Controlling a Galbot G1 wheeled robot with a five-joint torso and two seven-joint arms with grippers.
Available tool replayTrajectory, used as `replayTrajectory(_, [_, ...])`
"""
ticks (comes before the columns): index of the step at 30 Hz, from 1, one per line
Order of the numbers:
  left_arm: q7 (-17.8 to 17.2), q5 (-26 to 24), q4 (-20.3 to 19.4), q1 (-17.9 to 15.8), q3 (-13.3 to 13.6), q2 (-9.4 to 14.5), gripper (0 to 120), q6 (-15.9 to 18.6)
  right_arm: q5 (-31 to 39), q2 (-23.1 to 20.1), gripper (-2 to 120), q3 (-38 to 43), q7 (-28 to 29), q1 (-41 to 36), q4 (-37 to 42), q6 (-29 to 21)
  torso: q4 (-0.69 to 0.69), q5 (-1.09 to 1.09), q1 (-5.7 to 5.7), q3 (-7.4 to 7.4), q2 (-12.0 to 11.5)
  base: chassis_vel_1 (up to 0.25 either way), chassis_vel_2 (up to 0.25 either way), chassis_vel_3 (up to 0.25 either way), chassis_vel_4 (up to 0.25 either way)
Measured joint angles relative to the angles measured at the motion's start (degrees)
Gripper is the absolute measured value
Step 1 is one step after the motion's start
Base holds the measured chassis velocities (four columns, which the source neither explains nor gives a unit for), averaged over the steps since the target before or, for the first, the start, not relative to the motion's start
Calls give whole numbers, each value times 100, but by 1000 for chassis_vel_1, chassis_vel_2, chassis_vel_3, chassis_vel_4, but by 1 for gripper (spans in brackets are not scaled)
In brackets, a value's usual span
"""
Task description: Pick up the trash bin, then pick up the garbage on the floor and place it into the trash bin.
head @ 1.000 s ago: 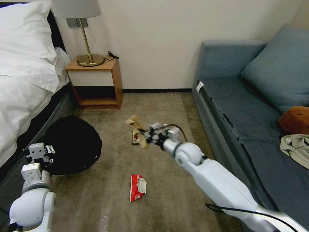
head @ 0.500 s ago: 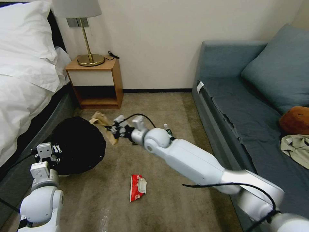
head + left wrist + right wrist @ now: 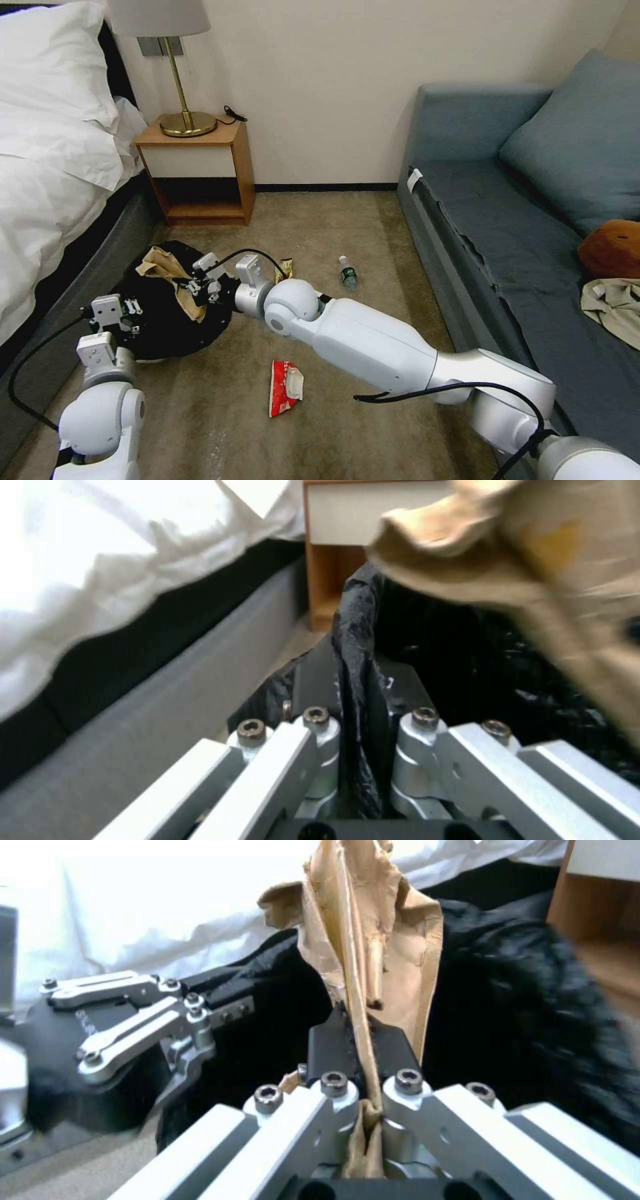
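The trash bin [image 3: 163, 317], lined with a black bag, hangs tilted at the lower left beside the bed. My left gripper [image 3: 123, 313] is shut on its black rim [image 3: 357, 680]. My right gripper [image 3: 193, 288] is shut on the tan-yellow wrapper [image 3: 167, 273], holding it over the bin's mouth; its fingers [image 3: 327, 1047] pinch the crumpled wrapper [image 3: 370, 940]. On the carpet lie the red-and-white snack wrapper [image 3: 285, 387], the small clear bottle [image 3: 347, 272] and the gold-brown candy wrapper [image 3: 285, 268], partly behind my right arm.
A bed with white sheets [image 3: 47, 167] runs along the left. A wooden nightstand [image 3: 200, 170] with a brass lamp [image 3: 180, 73] stands at the wall. A blue sofa [image 3: 533, 220] fills the right side, with clothes on its seat.
My right arm has swung left, carrying the tan wrapper from mid-floor to above the bin. The bin and left gripper have shifted slightly right.
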Motion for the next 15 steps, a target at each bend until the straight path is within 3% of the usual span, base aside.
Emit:
replayTrajectory(6, [11, -94, -80, 49, 32, -47, 5, 41, -148, -6, 2, 3, 11, -161, -54, 64, 0, 0, 0, 0, 0, 0, 0, 0, 0])
replayTrajectory(11, [7, -143, -130, 67, -62, -26, 5, 61, -264, -90, 28, 19, 22, -321, -77, 91, 0, 0, 0, 0, 0, 0, 0, 0, 0])
replayTrajectory(15, [7, -154, -151, 88, -88, -24, 5, 63, -290, -113, 39, 38, 22, -341, -99, 101, 0, 0, 0, 0, 0, 0, 0, 0, 0])
